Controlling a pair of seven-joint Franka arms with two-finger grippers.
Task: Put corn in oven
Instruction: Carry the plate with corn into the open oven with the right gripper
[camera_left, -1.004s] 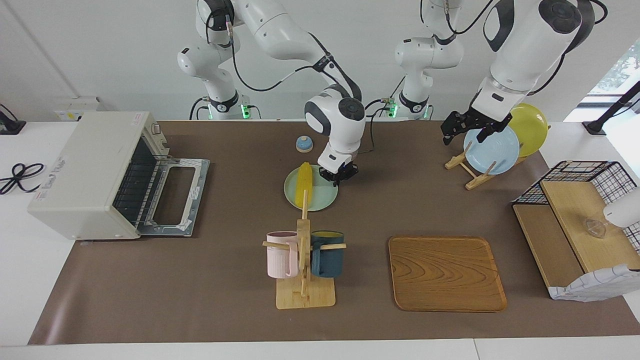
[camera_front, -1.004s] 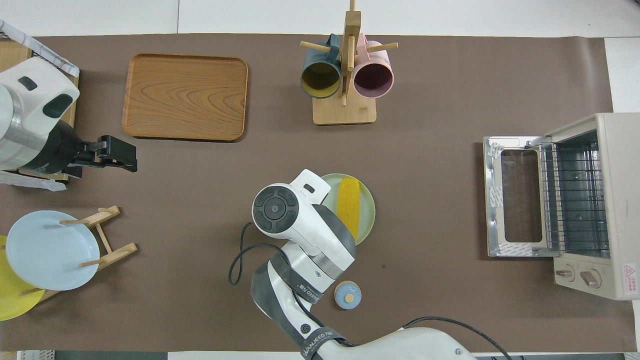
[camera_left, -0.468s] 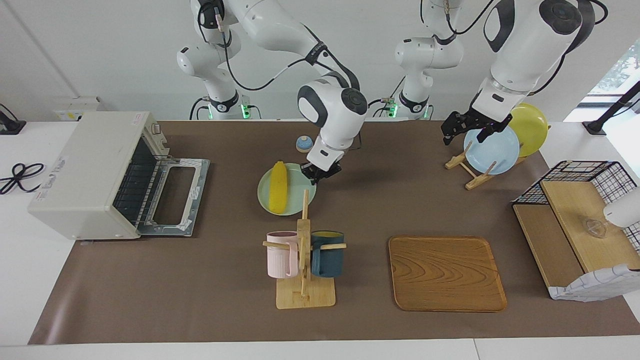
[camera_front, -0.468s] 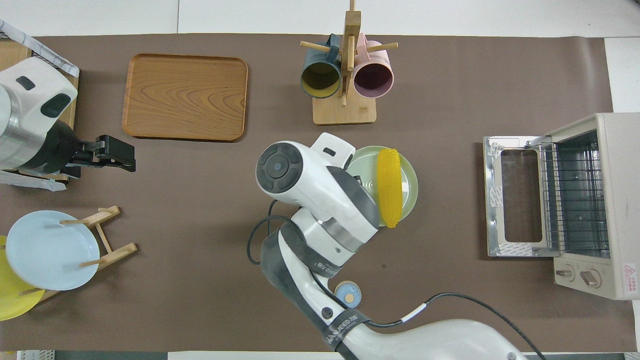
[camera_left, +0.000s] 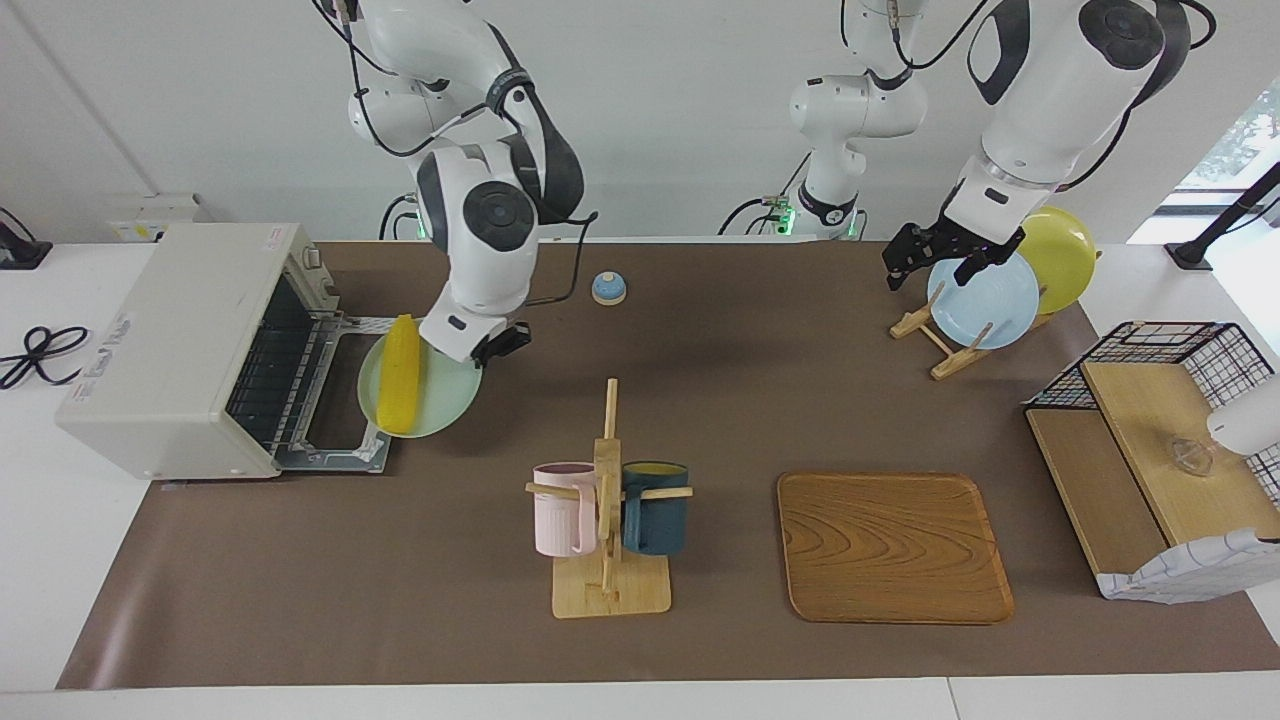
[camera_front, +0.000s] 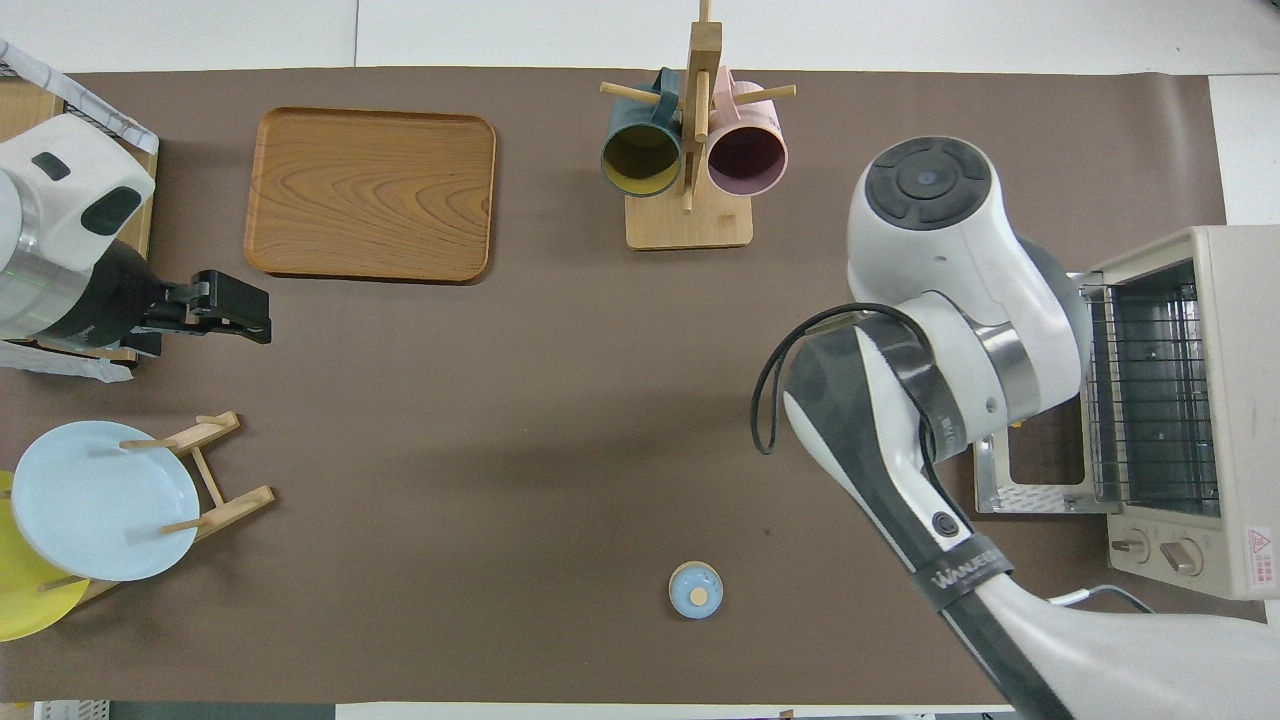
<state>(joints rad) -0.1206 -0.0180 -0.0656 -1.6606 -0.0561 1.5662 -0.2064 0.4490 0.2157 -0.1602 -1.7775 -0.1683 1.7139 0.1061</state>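
The bright yellow corn cob (camera_left: 401, 373) lies on a pale green round plate (camera_left: 440, 398), clamped at its rim by the right claw (camera_left: 484, 349) above the cream-white toaster oven's (camera_left: 180, 345) open door; insertion remains. The left claw (camera_left: 938, 262), seemingly open, waits.

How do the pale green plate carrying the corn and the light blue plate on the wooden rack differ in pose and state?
The pale green round plate is carried by the right hand over the open oven door, lying nearly flat; the light blue round plate stands on edge in the wooden plate rack. The green plate bears the glossy yellow corn cob; the blue one bears nothing. Both are round and plain.
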